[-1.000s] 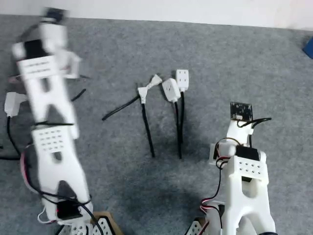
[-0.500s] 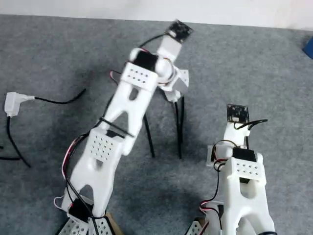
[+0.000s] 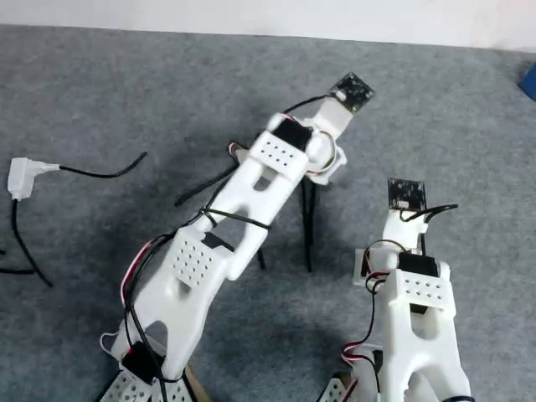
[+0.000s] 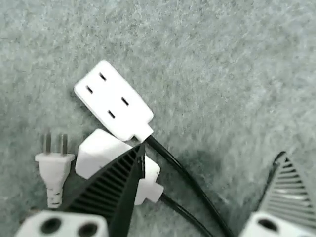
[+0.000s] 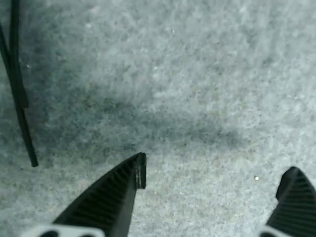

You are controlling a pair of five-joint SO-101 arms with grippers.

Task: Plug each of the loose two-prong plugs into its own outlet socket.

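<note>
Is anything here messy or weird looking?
Yes. The black cords just stop on the grey carpet, joined to nothing. One white plug, already in a socket, lies far off to the left, away from the two sockets by the left tool.

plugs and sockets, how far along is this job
Done: one plug is in a socket. The small white two-prong plug lies loose, prongs bare, beside the two white plastic socket blocks; the white plug already in a socket lies far off to the side. In hand: the left gripper hangs open above the sockets, holding nothing; the right gripper is open over grey carpet. Left: both loose plugs need inserting.
</note>
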